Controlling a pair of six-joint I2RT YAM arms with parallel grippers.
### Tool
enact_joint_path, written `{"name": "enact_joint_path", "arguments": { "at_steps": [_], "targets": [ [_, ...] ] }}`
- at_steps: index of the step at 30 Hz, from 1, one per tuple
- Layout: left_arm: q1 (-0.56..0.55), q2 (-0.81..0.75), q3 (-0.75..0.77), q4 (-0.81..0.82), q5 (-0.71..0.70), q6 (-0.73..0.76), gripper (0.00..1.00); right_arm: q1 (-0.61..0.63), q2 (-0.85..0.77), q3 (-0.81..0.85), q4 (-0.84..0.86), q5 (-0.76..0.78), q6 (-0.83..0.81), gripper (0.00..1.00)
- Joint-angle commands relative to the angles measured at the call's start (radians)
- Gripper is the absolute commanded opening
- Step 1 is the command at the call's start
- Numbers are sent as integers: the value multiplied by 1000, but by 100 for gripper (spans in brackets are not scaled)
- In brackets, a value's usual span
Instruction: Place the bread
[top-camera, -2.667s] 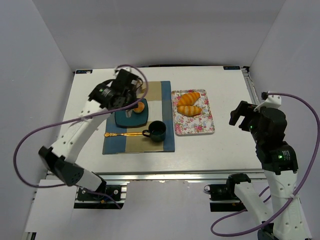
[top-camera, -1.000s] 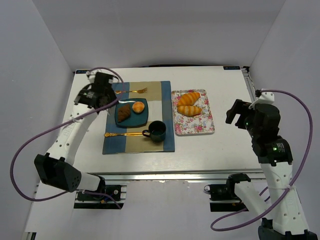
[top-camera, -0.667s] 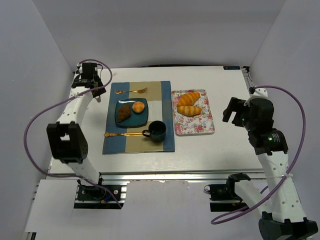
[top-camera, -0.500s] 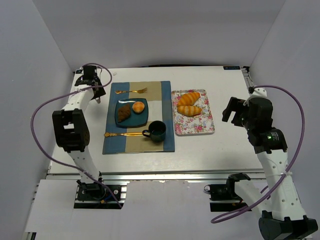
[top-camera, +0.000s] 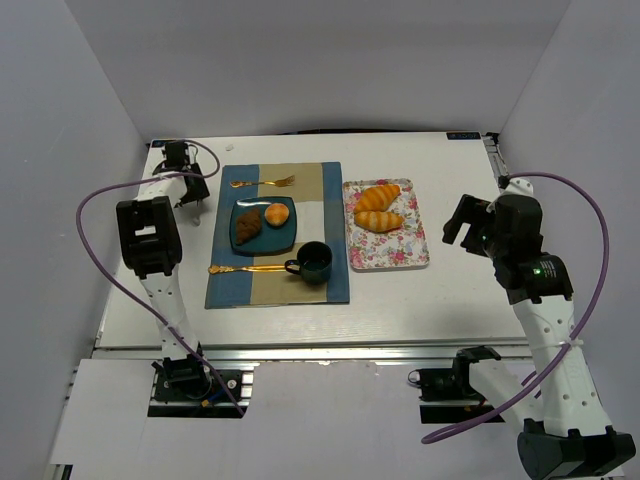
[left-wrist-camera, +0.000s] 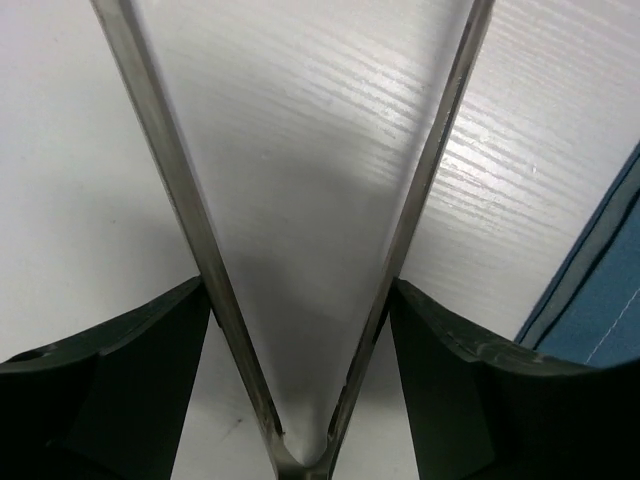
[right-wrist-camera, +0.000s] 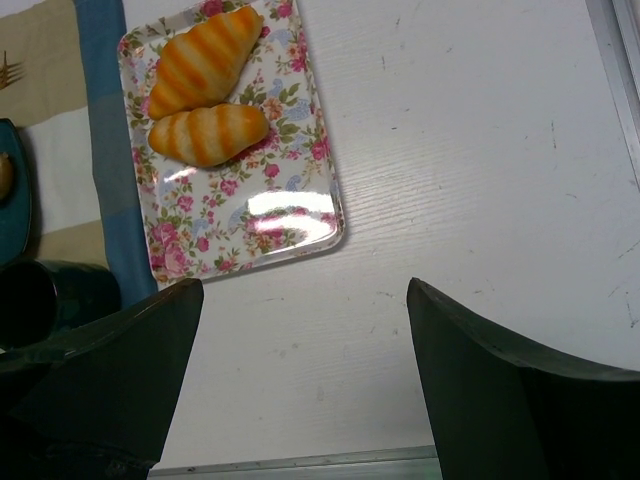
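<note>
Bread was found on the plate, right of the wide-spread left pincer; right pincer was spread too.

Two croissants on floral tray; one brown pastry, one round bun on one teal plate. One mug, one fork, one knife, one placemat.

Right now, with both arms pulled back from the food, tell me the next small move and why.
Probably let go of the tongs and draw the left hand back from them. Two croissants remain on the floral tray, while the blue plate holds a dark pastry and a round bun. The right hand is open, empty and nearer the tray than the left hand, which is open around the metal tongs at the table.
</note>
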Motion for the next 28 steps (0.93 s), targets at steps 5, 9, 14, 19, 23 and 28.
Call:
{"name": "enact_joint_path", "arguments": {
  "at_steps": [5, 9, 14, 19, 23, 28],
  "targets": [
    [12, -80, 30, -31, 23, -5, 98, 3, -6, 65, -49, -38, 6, 89],
    [14, -276, -41, -74, -38, -38, 98, 3, -1, 106, -81, -66, -17, 89],
    [10, -646, -255, -154, -114, -163, 98, 3, -29, 74, -68, -78, -6, 89],
    [-63, -854, -524, -172, -81, -223, 98, 3, -72, -4, -22, -123, 14, 89],
    [-85, -1034, -654, -217, -87, -275, 98, 3, -72, -7, -22, -86, 21, 89],
    [-88, -1239, -659, -255, -162, -288, 98, 1, -78, 6, -29, -58, 2, 89]
  ]
}}
